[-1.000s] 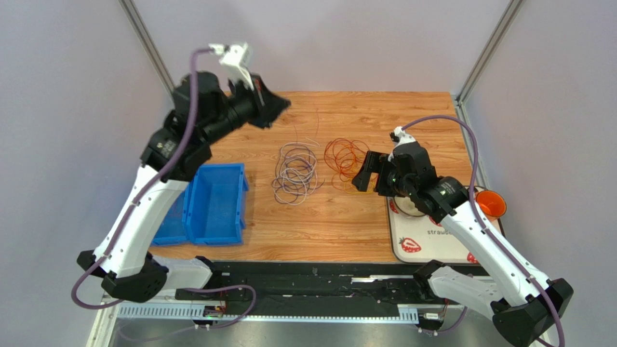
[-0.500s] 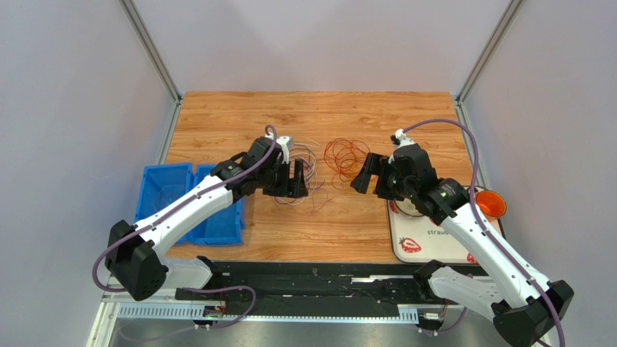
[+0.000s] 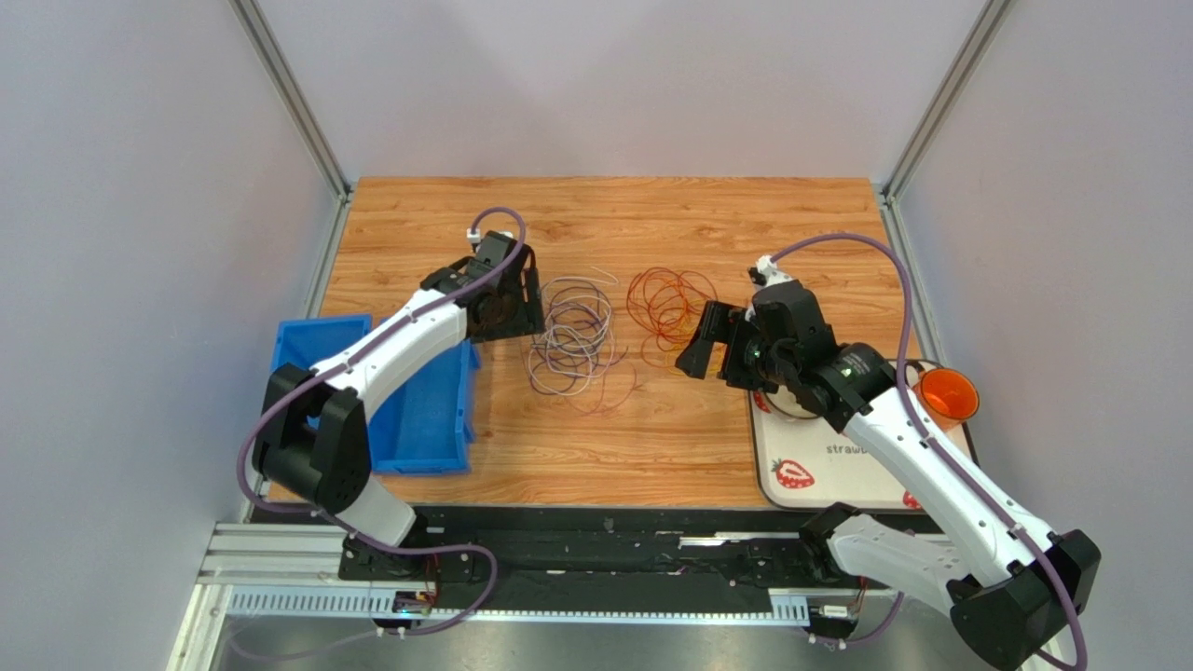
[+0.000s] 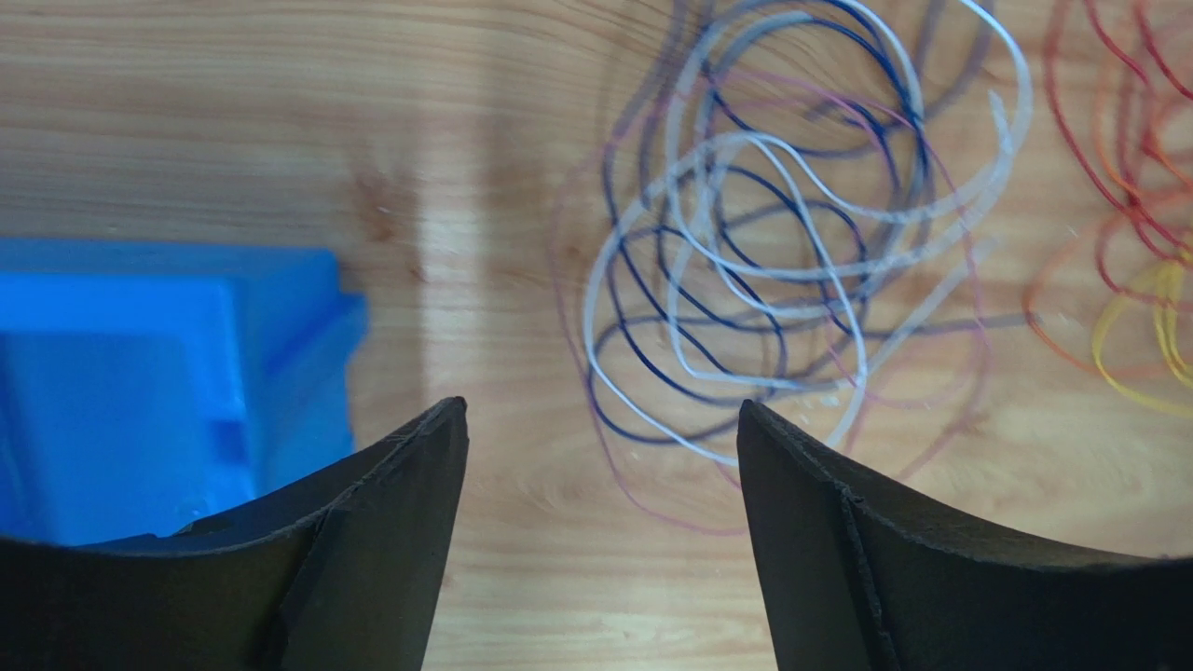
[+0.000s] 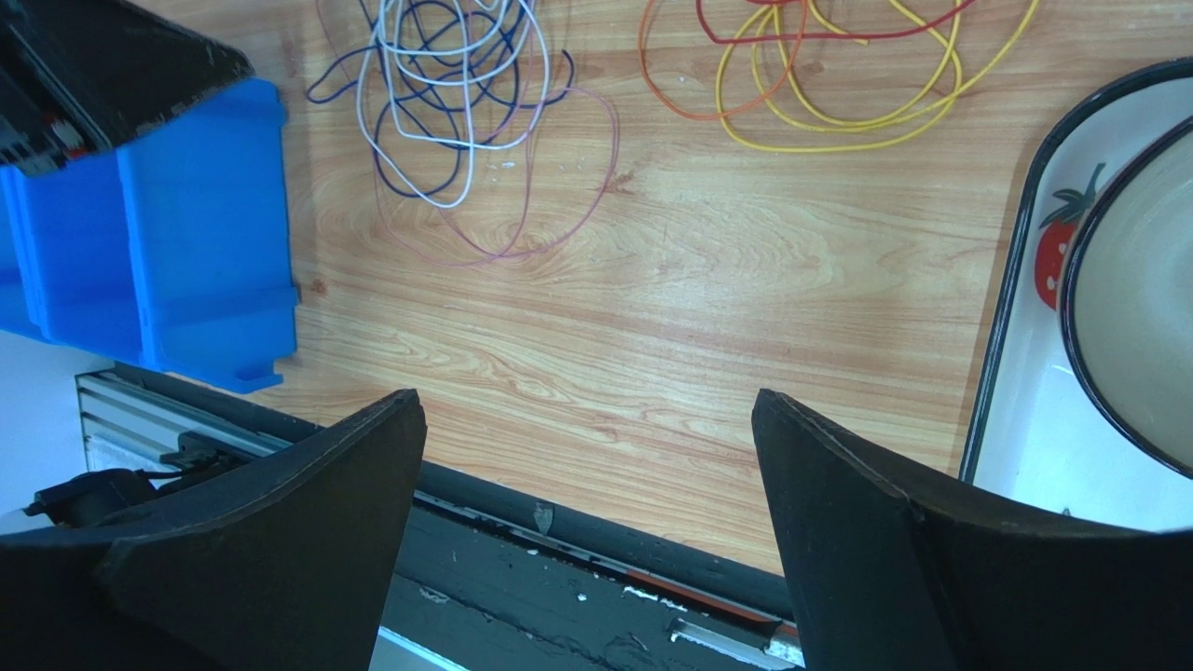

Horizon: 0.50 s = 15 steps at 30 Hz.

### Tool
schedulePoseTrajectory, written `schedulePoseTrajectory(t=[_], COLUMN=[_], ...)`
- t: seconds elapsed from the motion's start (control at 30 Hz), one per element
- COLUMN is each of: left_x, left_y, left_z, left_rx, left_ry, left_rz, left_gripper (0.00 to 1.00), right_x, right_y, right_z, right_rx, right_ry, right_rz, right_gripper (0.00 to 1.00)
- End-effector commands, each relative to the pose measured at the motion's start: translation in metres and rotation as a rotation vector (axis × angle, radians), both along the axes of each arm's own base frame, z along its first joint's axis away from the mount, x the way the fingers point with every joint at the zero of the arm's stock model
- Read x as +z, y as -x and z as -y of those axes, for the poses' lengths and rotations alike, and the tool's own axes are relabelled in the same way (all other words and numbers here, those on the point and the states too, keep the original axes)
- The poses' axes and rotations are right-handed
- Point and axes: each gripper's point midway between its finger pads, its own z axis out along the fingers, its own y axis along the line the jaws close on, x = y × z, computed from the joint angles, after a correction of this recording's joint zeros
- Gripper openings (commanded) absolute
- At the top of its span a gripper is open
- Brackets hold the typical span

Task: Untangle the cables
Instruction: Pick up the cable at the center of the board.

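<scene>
My left gripper (image 4: pixel 600 420) and right gripper (image 5: pixel 588 406) are both wide open and empty. Picking a strand now, next I'd pinch the cables (image 4: pixel 784 238) at 1 o'clock.

The top camera looks down from high above the near side and sees the whole table (image 3: pixel 658 441). The left wrist camera looks down closely at the cables (image 4: pixel 784 252) and the blue bin (image 4: pixel 140 392). The right wrist camera, from farther, shows these same two.
</scene>
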Motion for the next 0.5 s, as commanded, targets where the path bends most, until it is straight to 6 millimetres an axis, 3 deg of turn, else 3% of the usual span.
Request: schedulePoseTrajectory(t=[0.0, 0.13, 0.27, 0.47], left_x=[0.006, -0.018, -0.030, -0.056], left_y=[-0.040, -0.059, -0.072, -0.076], left_z=[-0.006, -0.016, -0.010, -0.009], left_rx=[0.056, 0.067, 0.026, 0.016], left_ry=[0.009, 0.024, 0.040, 0.010], left_rz=[0.059, 0.025, 0.019, -0.032], left_gripper=[0.77, 0.74, 0.68, 0.64], right_x=[-0.001, -0.002, -0.007, -0.012], right_y=[-0.008, -0.011, -0.012, -0.015], right_z=[-0.007, -0.009, -0.009, -0.012], right_rx=[0.012, 0.021, 0.028, 0.035], right_ry=[-0.011, -0.004, 0.010, 0.018], right_rz=[0.009, 0.007, -0.001, -0.019], right_gripper=[0.91, 0.91, 0.91, 0.91])
